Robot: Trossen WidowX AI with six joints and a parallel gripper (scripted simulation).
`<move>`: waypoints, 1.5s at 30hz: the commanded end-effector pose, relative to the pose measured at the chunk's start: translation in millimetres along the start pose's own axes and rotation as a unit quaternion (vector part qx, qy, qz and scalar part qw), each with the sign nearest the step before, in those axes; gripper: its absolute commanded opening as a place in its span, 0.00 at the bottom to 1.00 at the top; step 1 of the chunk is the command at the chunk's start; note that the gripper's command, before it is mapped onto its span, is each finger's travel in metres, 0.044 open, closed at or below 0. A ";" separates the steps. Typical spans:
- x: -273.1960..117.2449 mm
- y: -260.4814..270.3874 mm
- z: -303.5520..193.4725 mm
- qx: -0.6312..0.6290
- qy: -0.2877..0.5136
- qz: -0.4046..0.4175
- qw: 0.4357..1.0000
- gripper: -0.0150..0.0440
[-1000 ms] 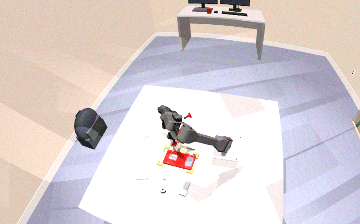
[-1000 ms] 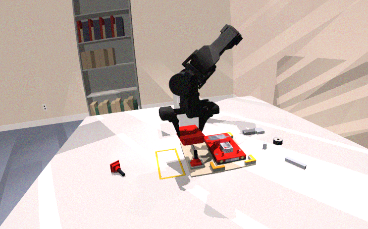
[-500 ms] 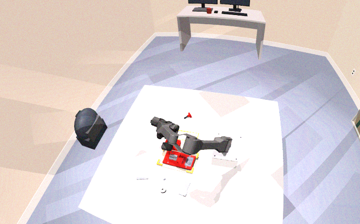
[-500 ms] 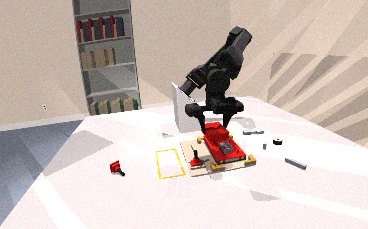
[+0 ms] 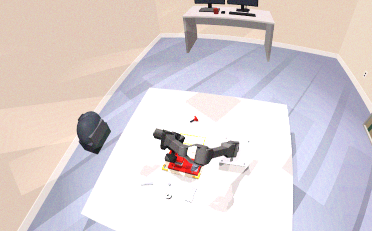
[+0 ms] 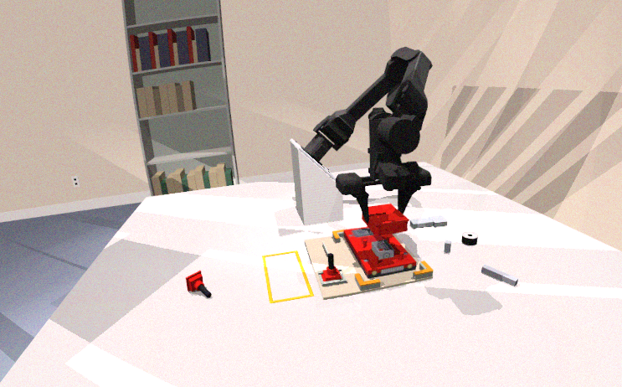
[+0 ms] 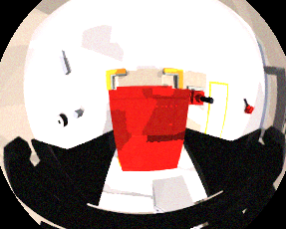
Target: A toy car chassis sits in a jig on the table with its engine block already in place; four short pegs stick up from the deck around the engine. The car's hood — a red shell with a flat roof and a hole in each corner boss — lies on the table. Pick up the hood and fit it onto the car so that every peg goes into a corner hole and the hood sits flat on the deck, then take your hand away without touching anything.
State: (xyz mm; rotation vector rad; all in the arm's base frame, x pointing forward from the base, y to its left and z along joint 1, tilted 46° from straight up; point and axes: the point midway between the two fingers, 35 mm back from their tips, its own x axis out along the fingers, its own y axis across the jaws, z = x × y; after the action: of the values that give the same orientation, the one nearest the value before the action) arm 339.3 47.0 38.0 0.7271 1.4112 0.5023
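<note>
Worktop (image 6: 159,307): carries the jig (image 6: 394,283) with the car (image 6: 375,255) seated in it, engine (image 6: 382,250) in place on the deck. Arm (image 6: 389,120): reaches over the car. Gripper (image 6: 384,211): clenched on the hood (image 6: 386,219), which hangs above the car's front half, apart from the deck. Pickup and carry are judged done. Outstanding: aligning corner holes with the pegs, too small to make out, lowering flat, releasing, withdrawing.

We see the red hood (image 6: 386,219) clamped level between our gripper (image 6: 384,211) fingers, hanging just above the red chassis (image 6: 379,252), which sits in its yellow-cornered jig (image 6: 366,281) with the grey engine (image 6: 382,249) exposed
</note>
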 end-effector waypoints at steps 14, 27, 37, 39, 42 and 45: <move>47.2 2.6 -4.7 0.003 0.003 0.003 1.000 0.25; 47.2 2.5 -4.8 0.003 0.003 0.003 1.000 0.25; 47.2 2.5 -4.8 0.003 0.003 0.003 1.000 0.25; 47.2 2.5 -4.8 0.003 0.003 0.003 1.000 0.25; 47.6 2.5 -4.8 0.003 0.003 0.003 1.000 0.25; 48.5 2.5 -4.8 0.003 0.003 0.003 1.000 0.25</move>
State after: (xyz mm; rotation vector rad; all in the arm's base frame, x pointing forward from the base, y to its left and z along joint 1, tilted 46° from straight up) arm 340.6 82.9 6.8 0.7303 1.4161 0.5060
